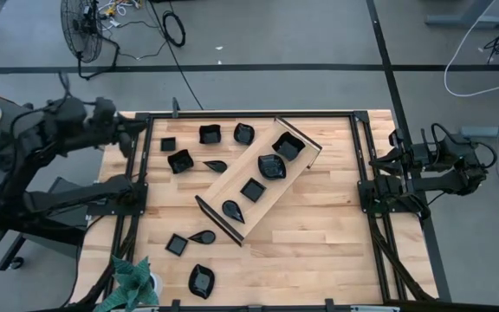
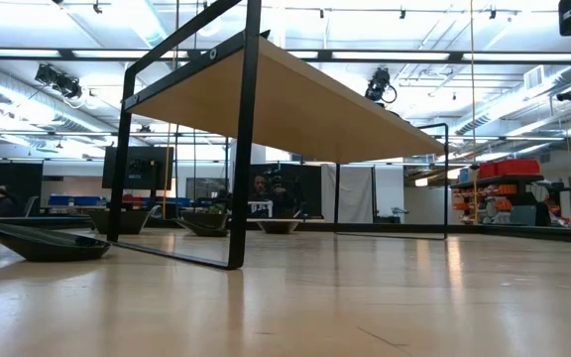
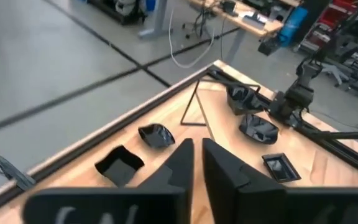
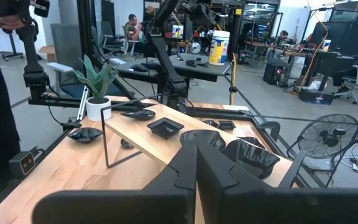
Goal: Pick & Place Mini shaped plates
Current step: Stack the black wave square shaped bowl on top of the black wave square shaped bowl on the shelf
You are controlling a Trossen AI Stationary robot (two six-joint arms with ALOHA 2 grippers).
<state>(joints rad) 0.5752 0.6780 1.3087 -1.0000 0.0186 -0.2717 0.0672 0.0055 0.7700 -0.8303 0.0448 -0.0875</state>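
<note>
Four mini shaped plates already lie on the long wooden tray [image 1: 232, 178], which sits diagonally across the middle of the high view. From its upper right end they run: a wavy-rimmed dish [image 1: 288, 146], a leaf-shaped dish [image 1: 272, 166], a small square dish [image 1: 252, 189] and a teardrop dish [image 1: 233, 210] near its lower left end.

Eight more plates are off the tray on the wooden surface [image 1: 319, 234]. In the upper left of the frame stand a small square plate [image 1: 168, 144], a wavy square plate [image 1: 210, 134] and a rounded plate [image 1: 244, 133]. Below them are a larger wavy plate [image 1: 180, 161] and a slim teardrop plate [image 1: 216, 165], the latter just beside the tray's long edge. In the lower left are a square plate [image 1: 177, 244], another teardrop plate [image 1: 203, 236] and a rounded plate [image 1: 201, 281] near the bottom edge. If the tray is the goal, roughly a third of the job looks done.

Only the left arm is moving. The left gripper [image 1: 126, 130] is moving high above the surface's upper left edge, its fingers [image 3: 182, 163] starting to open, with nothing between them. The right gripper [image 1: 386, 160] is parked at the right edge, its fingers [image 4: 185, 163] clenched and empty. A potted plant [image 1: 132, 282] stands at the lower left corner.
</note>
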